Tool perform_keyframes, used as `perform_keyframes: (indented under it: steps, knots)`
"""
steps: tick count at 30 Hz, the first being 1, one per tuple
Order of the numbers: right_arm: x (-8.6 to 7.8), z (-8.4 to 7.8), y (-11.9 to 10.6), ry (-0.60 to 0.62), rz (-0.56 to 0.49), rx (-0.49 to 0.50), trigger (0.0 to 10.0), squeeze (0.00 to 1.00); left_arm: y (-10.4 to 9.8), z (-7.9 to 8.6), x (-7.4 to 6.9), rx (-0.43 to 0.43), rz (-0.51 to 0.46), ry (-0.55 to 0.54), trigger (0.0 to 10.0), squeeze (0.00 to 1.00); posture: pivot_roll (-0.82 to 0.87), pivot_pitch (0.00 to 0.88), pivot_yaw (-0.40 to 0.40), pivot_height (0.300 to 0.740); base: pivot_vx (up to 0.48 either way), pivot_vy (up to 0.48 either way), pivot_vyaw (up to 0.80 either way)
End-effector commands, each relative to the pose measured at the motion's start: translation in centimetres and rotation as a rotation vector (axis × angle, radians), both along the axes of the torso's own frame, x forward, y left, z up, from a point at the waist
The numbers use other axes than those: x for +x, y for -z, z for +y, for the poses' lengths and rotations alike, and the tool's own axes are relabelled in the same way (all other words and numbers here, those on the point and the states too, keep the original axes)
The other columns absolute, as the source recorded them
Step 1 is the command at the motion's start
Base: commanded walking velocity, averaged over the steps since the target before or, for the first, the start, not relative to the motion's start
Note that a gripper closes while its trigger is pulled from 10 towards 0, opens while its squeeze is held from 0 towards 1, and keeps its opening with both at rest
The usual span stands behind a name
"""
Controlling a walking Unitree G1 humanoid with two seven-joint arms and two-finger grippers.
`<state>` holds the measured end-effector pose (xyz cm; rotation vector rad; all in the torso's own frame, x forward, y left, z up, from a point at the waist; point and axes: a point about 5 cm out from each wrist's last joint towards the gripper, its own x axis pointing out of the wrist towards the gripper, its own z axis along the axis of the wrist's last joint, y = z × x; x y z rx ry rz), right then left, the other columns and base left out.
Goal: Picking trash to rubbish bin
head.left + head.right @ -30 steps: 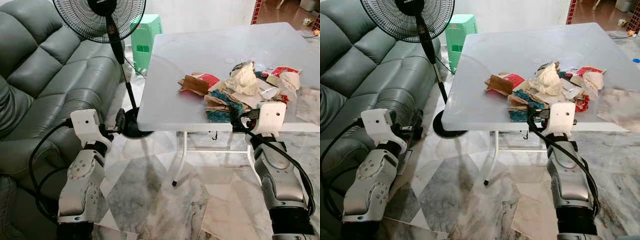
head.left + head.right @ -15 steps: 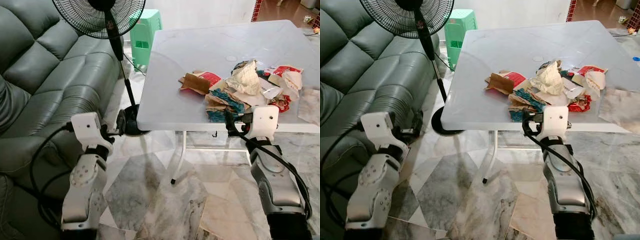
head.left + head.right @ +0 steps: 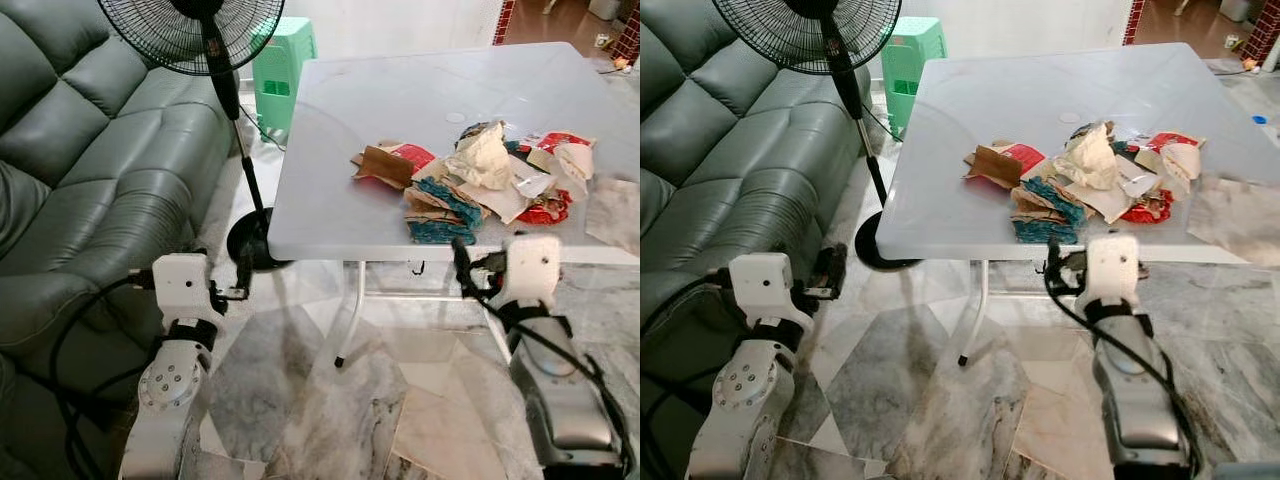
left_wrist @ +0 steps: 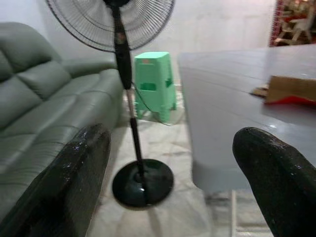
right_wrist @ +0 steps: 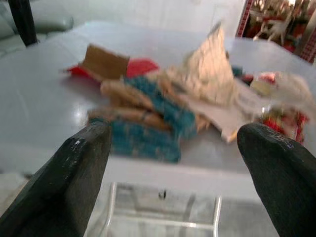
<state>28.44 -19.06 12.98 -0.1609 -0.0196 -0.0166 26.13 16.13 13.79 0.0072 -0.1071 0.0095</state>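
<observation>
A heap of trash lies on the white table near its front edge: a brown cardboard piece, crumpled beige paper, a teal wrapper and red-and-white wrappers. My right gripper hangs in front of the table's front edge, a little higher than the table top, facing the teal wrapper. The right wrist view looks over the teal wrapper and shows the fingers spread open and holding nothing. Beside the sofa, my left gripper is open and empty, its fingers set wide apart.
A standing fan with a round black base stands between the grey-green sofa and the table. A green plastic stool is behind it. White table legs stand on the marble floor. A translucent sheet lies at the table's right edge.
Both arms have sunk lower. The right gripper has sunk only slightly and is still above the table top's height, in front of the teal wrapper. The trash has not moved; the camera has shifted slightly.
</observation>
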Motion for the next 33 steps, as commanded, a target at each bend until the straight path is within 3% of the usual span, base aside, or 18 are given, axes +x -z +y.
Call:
perform_keyframes:
  steps: [1,4,10,12,13,18,21,24,33]
  knots:
    - [0.1,0.6,-0.9,-0.006,-0.035,-0.005,10.0,0.0,-0.2,0.7,0.2,0.015,-0.01,-0.039,10.0,0.0,-0.02,0.045,0.058,0.74,0.0,0.0,0.0]
    - [0.5,1.6,-1.5,-0.036,-0.054,0.069,10.0,0.0,-0.8,0.3,1.1,0.007,-0.024,-0.01,10.0,0.0,-0.02,0.044,0.061,0.74,0.0,0.0,0.0]
    - [0.6,2.0,-1.9,-0.095,-0.066,0.012,10.0,0.0,-1.3,0.1,1.9,0.007,-0.043,-0.013,10.0,0.0,-0.03,0.028,0.06,0.74,0.0,0.0,0.0]
    - [0.6,1.9,-1.7,-0.113,-0.045,0.03,10.0,0.0,-1.4,0.2,2.1,-0.006,-0.046,-0.018,10.0,0.0,-0.03,0.028,0.06,0.74,0.0,0.0,0.0]
    - [0.5,1.8,-1.7,-0.139,-0.034,0.086,10.0,0.0,-1.5,0.2,2.1,-0.012,-0.048,-0.02,10.0,0.0,-0.03,0.029,0.059,0.74,0.0,0.0,0.0]
    - [0.8,1.3,-1.9,-0.106,-0.04,0.048,10.0,0.0,-1.5,0.2,2.2,-0.018,-0.049,-0.02,10.0,0.0,-0.03,0.035,0.059,0.74,0.0,-0.277,0.0]
    - [1.1,1.0,-2.1,-0.043,-0.064,-0.052,10.0,0.0,-1.4,0.3,2.1,-0.024,-0.044,-0.023,10.0,0.0,-0.03,0.042,0.062,0.74,0.0,-0.347,0.0]
    - [1.0,1.3,-2.2,-0.091,-0.048,0.036,10.0,0.0,-1.4,0.3,2.1,-0.028,-0.043,-0.023,10.0,0.0,-0.03,0.045,0.063,0.74,0.0,-0.349,0.0]
    - [0.9,1.6,-2.3,-0.072,-0.069,0.026,10.0,0.0,-1.3,0.3,2.3,-0.034,-0.04,-0.026,10.0,0.0,-0.04,0.047,0.065,0.74,0.0,-0.325,0.0]
